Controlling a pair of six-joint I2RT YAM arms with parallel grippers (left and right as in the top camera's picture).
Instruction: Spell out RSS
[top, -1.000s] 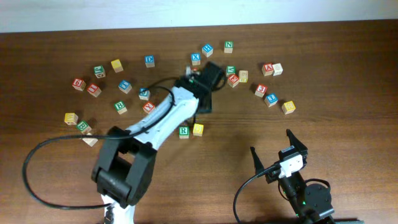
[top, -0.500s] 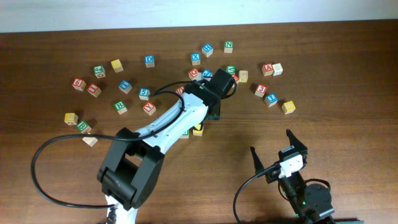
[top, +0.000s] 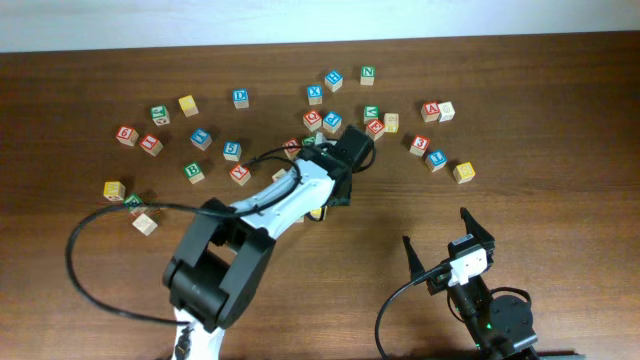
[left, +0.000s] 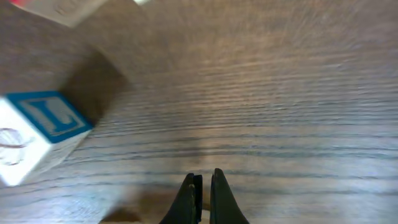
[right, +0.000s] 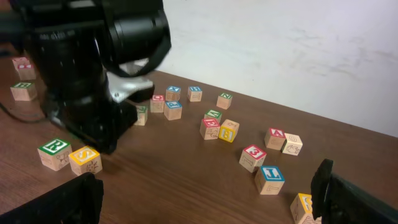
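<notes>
The cube with a green R (right: 55, 152) and a yellow S cube (right: 86, 160) stand side by side on the table, seen in the right wrist view. In the overhead view my left arm covers the R cube, and only an edge of that yellow cube (top: 318, 212) shows. Another yellow cube (top: 463, 172) lies at the right and also shows in the right wrist view (right: 303, 208). My left gripper (top: 362, 150) is shut and empty, low over bare wood (left: 202, 180). My right gripper (top: 447, 240) is open and empty near the front edge (right: 199, 205).
Several letter cubes are scattered across the back of the table. A blue-faced cube (left: 37, 134) lies just left of my left fingers. A red 3 cube (right: 253, 157) and a blue T cube (right: 268, 179) lie ahead of my right gripper.
My left arm has moved lower and a little towards the front edge, and now covers the R cube from above. The right arm has not moved.
</notes>
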